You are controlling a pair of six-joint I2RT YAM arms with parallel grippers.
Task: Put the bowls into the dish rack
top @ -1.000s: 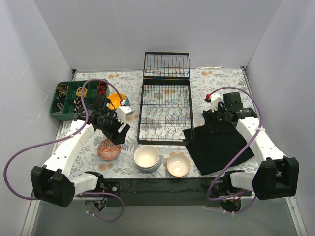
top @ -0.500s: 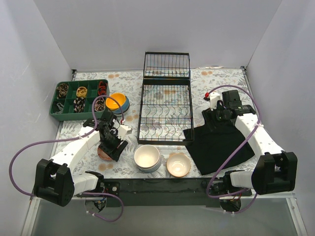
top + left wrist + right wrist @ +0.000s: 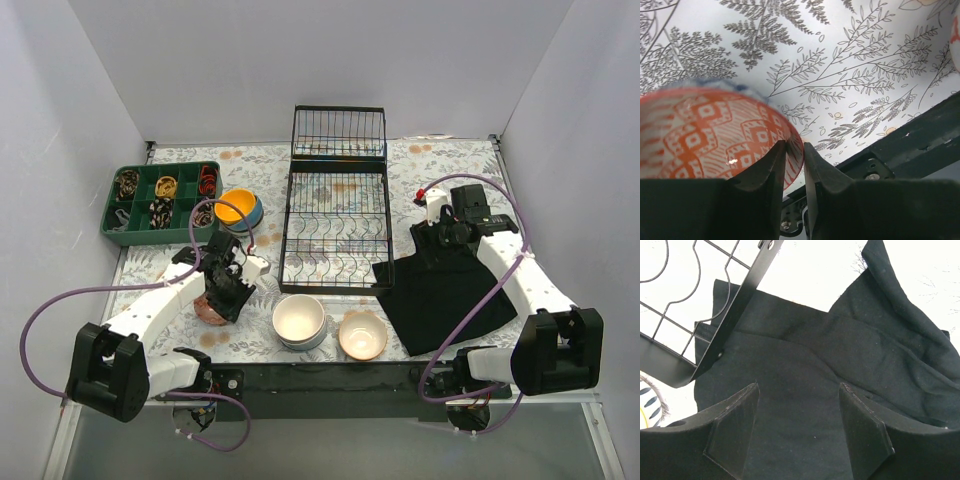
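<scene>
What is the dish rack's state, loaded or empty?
Empty: the dish rack shows only bare wire slots, nothing resting in them.

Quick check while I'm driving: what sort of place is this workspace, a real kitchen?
Probably a lab test booth staged as a kitchen, not a real one: plain white walls enclose a fern-print tablecloth bearing a black wire dish rack and a cream-white bowl.
</scene>
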